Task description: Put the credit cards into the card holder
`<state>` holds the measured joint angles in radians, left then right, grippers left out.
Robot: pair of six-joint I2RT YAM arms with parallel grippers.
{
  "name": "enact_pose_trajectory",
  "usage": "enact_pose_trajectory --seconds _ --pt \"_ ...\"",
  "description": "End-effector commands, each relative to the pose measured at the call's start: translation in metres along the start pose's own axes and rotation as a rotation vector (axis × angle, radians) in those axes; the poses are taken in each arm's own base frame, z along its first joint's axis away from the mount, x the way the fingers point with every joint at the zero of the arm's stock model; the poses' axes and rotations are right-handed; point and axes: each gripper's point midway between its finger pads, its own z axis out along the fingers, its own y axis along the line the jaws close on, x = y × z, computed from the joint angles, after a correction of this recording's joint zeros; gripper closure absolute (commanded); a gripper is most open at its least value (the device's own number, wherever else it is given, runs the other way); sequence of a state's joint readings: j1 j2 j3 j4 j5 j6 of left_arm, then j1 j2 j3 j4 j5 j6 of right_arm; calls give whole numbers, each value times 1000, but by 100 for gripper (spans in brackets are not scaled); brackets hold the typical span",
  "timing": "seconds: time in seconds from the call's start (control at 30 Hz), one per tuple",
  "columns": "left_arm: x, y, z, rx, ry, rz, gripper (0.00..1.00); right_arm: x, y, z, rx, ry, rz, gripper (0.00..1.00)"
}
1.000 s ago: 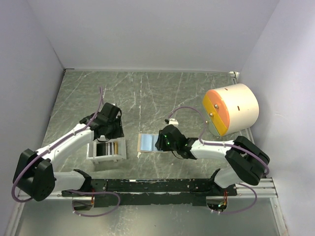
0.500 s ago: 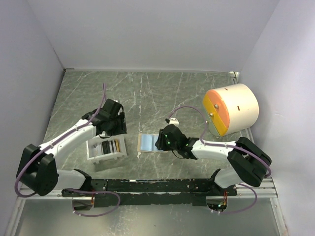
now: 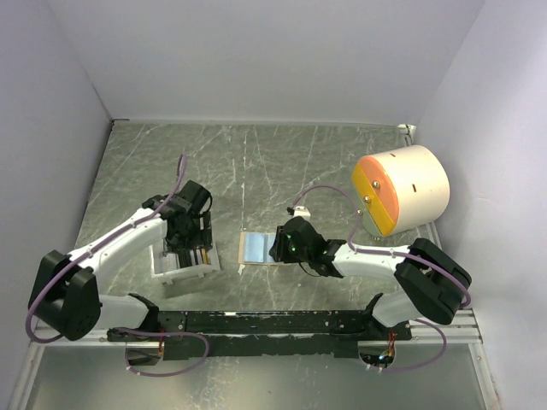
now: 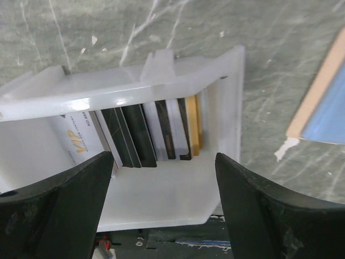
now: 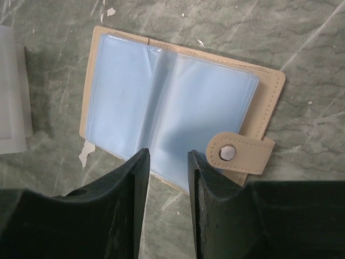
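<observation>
Tan card holder (image 5: 178, 108), white tray (image 4: 226, 108), grey-marbled table (image 3: 299, 162).

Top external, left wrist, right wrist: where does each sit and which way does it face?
Top external: above and behind the bases, looking down; both arms show, left end effector over the tray, right end effector at the card holder.
Left wrist: looks down at the cards in the tray, between its wide-open fingers.
Right wrist: looks down on the open card holder past its own fingers.
Shared: tray and card holder appear in all three.
</observation>
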<state>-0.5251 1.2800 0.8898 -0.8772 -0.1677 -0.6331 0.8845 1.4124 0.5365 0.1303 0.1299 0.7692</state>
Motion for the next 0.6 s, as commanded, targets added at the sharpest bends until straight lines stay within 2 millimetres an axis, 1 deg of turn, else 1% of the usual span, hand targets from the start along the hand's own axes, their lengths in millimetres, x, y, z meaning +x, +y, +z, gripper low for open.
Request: enact_pose_trajectory --seconds 0.0,0.07,0.13,0.2,0.27,0.43,0.57 --pt "4 13 6 -79 21 -24 14 -5 5 -1 -26 -19 -3 65" --pt "0 9 9 -60 -5 -32 16 -6 6 0 -31 -19 -5 65" --pt "-6 -2 11 2 -29 -21 19 -5 7 0 -38 -19 -5 65" --pt "-15 -19 14 88 -66 -4 24 -6 8 -1 -43 -21 -5 65" --pt "-15 -28 20 132 -66 5 28 -5 7 -1 -40 -17 -9 65" --pt "-11 -36 36 144 -21 29 30 -6 6 -4 -38 -24 -11 65" --pt "-20 -52 39 193 -56 76 32 -7 4 -6 -32 -31 -8 65"
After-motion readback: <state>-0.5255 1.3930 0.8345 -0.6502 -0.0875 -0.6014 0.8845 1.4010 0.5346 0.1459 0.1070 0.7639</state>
